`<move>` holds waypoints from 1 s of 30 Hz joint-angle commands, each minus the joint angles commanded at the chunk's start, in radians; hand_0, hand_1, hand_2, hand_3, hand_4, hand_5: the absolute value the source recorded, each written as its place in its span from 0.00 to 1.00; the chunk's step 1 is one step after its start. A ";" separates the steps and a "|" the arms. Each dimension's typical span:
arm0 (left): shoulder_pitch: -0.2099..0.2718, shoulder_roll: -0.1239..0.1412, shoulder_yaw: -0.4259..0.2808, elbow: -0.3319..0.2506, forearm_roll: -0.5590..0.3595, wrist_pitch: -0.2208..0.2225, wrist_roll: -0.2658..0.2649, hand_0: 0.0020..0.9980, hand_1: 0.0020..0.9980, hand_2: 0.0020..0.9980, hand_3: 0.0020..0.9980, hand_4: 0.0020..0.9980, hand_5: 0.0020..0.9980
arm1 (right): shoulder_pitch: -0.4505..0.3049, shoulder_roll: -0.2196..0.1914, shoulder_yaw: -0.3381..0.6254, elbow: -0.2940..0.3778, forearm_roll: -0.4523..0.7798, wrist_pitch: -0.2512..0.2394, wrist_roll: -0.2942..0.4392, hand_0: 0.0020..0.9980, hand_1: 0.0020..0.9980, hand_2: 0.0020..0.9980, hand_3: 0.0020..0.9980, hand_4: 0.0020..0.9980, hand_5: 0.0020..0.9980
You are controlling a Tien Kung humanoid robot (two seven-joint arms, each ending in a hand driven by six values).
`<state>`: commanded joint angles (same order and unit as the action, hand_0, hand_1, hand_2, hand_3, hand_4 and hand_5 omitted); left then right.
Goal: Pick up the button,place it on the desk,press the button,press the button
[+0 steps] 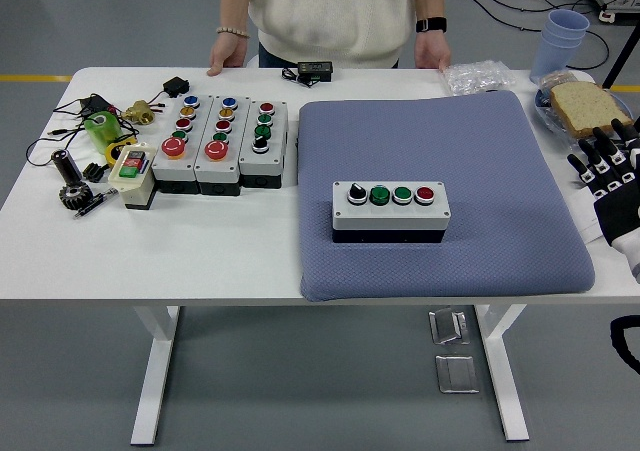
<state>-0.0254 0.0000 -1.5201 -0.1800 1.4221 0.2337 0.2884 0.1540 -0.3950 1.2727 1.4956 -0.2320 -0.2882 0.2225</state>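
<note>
four-button box (390,209) lies flat on the blue pad (520,171), buttons upward for pressing; right hand (612,176) at the pad's edge, fingers spread, empty.

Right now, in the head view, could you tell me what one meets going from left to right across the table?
Gear → three button boxes → blue pad carrying the four-button box → right hand.

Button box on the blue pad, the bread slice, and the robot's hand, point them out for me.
Button box (391,214): head view, front face below the buttons.
Bread slice (587,107): head view, middle of its top.
Right hand (607,166): head view, back of the hand.
</note>
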 joint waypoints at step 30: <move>-0.008 0.000 -0.007 0.000 -0.004 0.001 0.002 0.55 0.42 0.42 0.43 0.26 0.43 | 0.098 -0.012 -0.048 -0.092 0.048 0.056 -0.012 0.75 0.72 0.77 0.78 0.71 0.42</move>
<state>-0.0333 0.0000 -1.5269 -0.1800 1.4183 0.2350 0.2908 0.2520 -0.4070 1.2251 1.4032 -0.1839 -0.2321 0.2103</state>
